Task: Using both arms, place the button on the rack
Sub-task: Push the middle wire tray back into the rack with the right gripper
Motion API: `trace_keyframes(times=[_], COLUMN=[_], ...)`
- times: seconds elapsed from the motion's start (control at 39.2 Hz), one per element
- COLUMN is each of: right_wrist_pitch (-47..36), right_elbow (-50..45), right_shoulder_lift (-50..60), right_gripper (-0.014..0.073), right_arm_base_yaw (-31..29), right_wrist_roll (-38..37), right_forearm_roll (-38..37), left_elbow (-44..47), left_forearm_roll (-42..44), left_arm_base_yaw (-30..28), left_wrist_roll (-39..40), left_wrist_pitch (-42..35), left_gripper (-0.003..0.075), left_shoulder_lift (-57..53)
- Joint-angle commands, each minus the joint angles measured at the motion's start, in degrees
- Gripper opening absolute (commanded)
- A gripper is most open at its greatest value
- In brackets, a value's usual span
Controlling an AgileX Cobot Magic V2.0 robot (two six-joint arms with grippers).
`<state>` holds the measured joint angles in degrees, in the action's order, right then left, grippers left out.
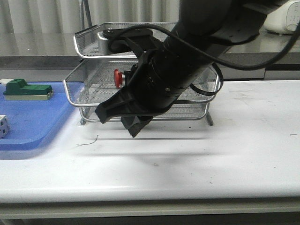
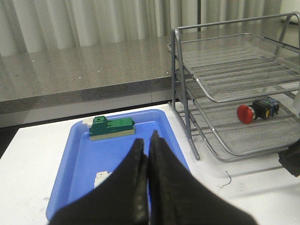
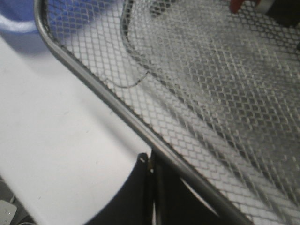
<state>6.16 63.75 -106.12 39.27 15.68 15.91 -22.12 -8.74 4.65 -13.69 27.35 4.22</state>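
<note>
Front view – right arm [image 1: 187,61]: a bulky black arm reaches in from the upper right and crosses in front of the rack, hiding much of it.
Front view – right gripper [image 1: 123,117]: it hangs low in front of the rack's lower tier, above the white table [image 1: 197,159]; the fingers look drawn together with nothing between them.
Front view – rack [image 1: 89,44]: a silver wire-mesh letter tray at the back of the table, just right of the blue tray [image 1: 33,126].
Front view – button [image 1: 118,78]: only its red head shows, on a middle tier of the rack, at the edge of the arm.
Front view – blue tray contents: a green-and-beige block [image 1: 27,90] lies at the far side; a white cube [image 1: 3,125] sits at the left edge of the picture.

Left wrist view – left gripper [image 2: 147,161]: both black fingers are pressed flat against each other, holding nothing, above the blue tray.
Left wrist view – button: it lies on its side on the mesh of a lower tier, red head toward the blue tray, black body and blue-and-yellow block behind it, untouched by either gripper.
Left wrist view – green-and-beige block: it rests in the far part of the blue tray.

Right wrist view – right gripper: the fingers meet with only a thin seam between them, empty, right at the chrome rim of a mesh tier.
Right wrist view – button: a blurred red scrap at the picture's edge, across the mesh from the fingers.
</note>
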Motion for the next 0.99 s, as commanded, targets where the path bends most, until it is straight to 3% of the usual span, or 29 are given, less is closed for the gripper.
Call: trace_keyframes(times=[0.0, 0.33, 0.69, 0.97], right_wrist_pitch=[-3.5, -1.8, 16.6, 21.4], right_elbow=[4.1, 8.0, 7.8, 3.5], right_shoulder_lift=[1.6, 1.1, 8.2, 22.6], right_gripper=[-0.0110, -0.0110, -0.0110, -0.0110], right_arm_base_yaw=[-1.8, -4.3, -3.7, -13.5], right_wrist_roll=[0.2, 0.2, 0.2, 0.2], right_forearm_roll=[-0.7, -0.7, 5.2, 0.9], left_elbow=[-1.3, -1.3, -1.3, -1.3], left_forearm_roll=[-0.8, -0.8, -0.8, -0.8], left_arm_base_yaw=[-0.2, -0.2, -0.2, -0.2], left_wrist_roll=[0.6, 0.6, 0.6, 0.6], left_wrist_pitch=[-4.9, -4.9, -4.9, -4.9], left_gripper=[-0.0019, -0.0019, -0.0019, -0.0019], left_shoulder_lift=[0.8, 0.8, 0.8, 0.8])
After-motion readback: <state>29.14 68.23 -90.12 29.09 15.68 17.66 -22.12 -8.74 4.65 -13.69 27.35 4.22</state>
